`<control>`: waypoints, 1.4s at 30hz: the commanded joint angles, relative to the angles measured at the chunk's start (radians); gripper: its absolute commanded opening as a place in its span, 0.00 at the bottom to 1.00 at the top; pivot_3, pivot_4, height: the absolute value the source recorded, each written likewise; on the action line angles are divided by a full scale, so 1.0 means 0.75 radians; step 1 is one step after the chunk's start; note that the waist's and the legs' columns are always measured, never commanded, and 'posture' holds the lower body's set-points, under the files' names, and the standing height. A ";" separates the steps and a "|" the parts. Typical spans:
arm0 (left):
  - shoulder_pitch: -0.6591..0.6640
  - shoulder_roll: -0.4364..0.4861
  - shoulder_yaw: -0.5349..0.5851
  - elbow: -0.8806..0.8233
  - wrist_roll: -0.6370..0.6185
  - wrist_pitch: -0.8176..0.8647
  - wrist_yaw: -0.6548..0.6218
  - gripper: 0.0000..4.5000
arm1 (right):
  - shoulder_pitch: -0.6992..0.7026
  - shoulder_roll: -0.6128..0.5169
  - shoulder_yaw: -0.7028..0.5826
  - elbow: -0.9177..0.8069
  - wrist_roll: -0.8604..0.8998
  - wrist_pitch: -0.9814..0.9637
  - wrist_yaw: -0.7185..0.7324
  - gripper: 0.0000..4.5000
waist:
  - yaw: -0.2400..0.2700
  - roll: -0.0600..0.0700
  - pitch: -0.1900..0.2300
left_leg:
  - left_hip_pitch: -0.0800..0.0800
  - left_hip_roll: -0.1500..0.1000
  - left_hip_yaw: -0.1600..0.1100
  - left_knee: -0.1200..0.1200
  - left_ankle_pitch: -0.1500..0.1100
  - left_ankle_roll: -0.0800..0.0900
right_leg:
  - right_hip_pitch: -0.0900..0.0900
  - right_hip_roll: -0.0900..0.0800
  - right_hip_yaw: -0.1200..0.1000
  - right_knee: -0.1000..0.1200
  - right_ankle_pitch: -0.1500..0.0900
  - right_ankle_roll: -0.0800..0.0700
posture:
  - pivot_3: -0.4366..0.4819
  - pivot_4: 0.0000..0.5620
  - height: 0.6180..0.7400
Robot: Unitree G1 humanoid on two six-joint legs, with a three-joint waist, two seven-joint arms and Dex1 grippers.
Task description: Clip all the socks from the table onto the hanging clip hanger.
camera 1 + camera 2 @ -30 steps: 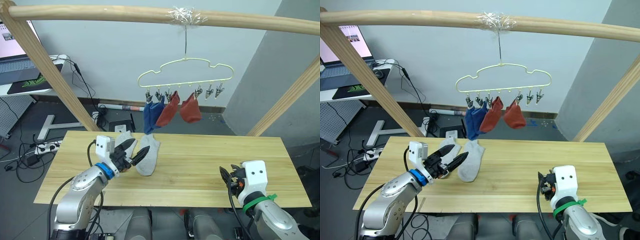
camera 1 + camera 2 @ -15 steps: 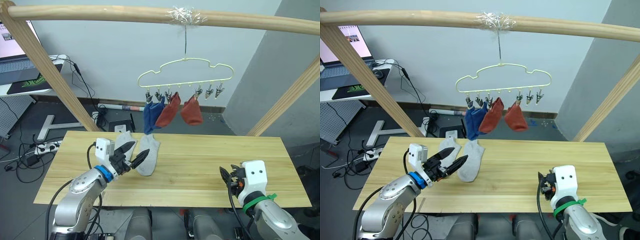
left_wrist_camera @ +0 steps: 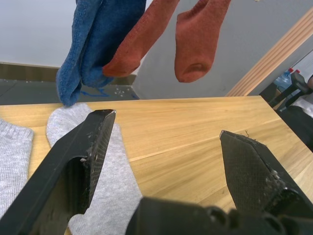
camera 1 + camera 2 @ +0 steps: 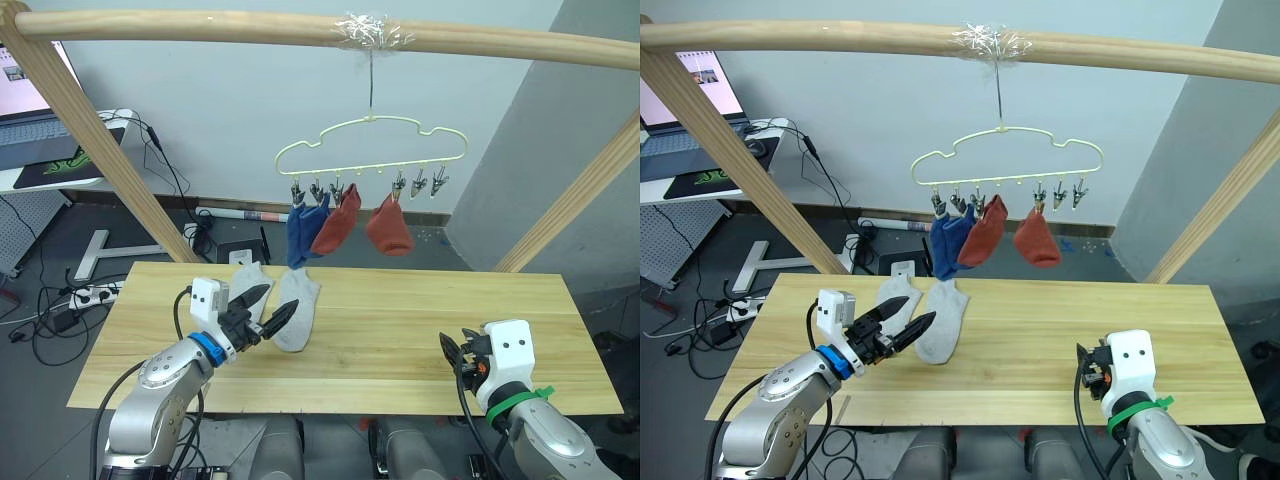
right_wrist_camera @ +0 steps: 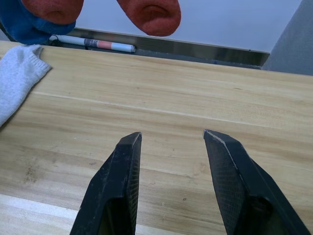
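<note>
The pale yellow clip hanger (image 4: pixel 372 145) hangs from a wooden beam above the table's far edge. Two blue socks (image 4: pixel 303 230) and two rust red socks (image 4: pixel 337 225) (image 4: pixel 389 228) are clipped to it. Two light grey socks (image 4: pixel 297 310) (image 4: pixel 247 280) lie flat on the table (image 4: pixel 420 330) at the left. My left gripper (image 4: pixel 283 295) hovers open just over the nearer grey sock (image 3: pixel 105 196), holding nothing. Low at the table's front right, my right gripper (image 4: pixel 452 350) is open and empty, with bare wood (image 5: pixel 171 98) ahead of it.
Slanted wooden posts (image 4: pixel 100 140) (image 4: pixel 580 200) carry the beam (image 4: pixel 250 28) at both sides of the table. Two clips (image 4: pixel 428 183) at the hanger's right end hold nothing. A desk with a laptop (image 4: pixel 40 140) and floor cables (image 4: pixel 60 300) lie beyond the left edge.
The right-hand red sock has swung a little to the right on the hanger. My left gripper has shifted slightly lower over the grey sock. The right arm is still.
</note>
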 commanded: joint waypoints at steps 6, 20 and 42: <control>0.003 0.008 0.005 -0.055 -0.005 -0.031 -0.013 0.87 | 0.000 -0.006 -0.020 -0.033 0.003 -0.006 0.000 0.46 | 0.000 0.000 0.000 | 0.000 0.000 0.000 0.000 0.000 0.000 | 0.000 0.000 0.000 0.000 0.000 0.000 | 0.56 0.32 1.00; -0.004 0.009 0.004 -0.057 -0.011 -0.024 -0.018 0.87 | 0.005 -0.002 -0.018 -0.042 0.004 0.006 -0.006 0.46 | 0.000 0.000 0.000 | 0.000 0.000 0.000 -0.001 0.000 0.000 | -0.001 0.000 0.000 -0.001 -0.001 -0.001 | 0.56 0.33 1.00; -0.013 0.006 0.001 -0.051 -0.012 -0.023 -0.025 0.87 | 0.006 0.003 -0.015 -0.041 0.001 0.003 -0.008 0.46 | 0.000 0.000 0.000 | -0.002 0.000 0.000 -0.003 0.000 0.000 | -0.003 -0.001 0.000 -0.002 -0.001 -0.002 | 0.55 0.33 1.00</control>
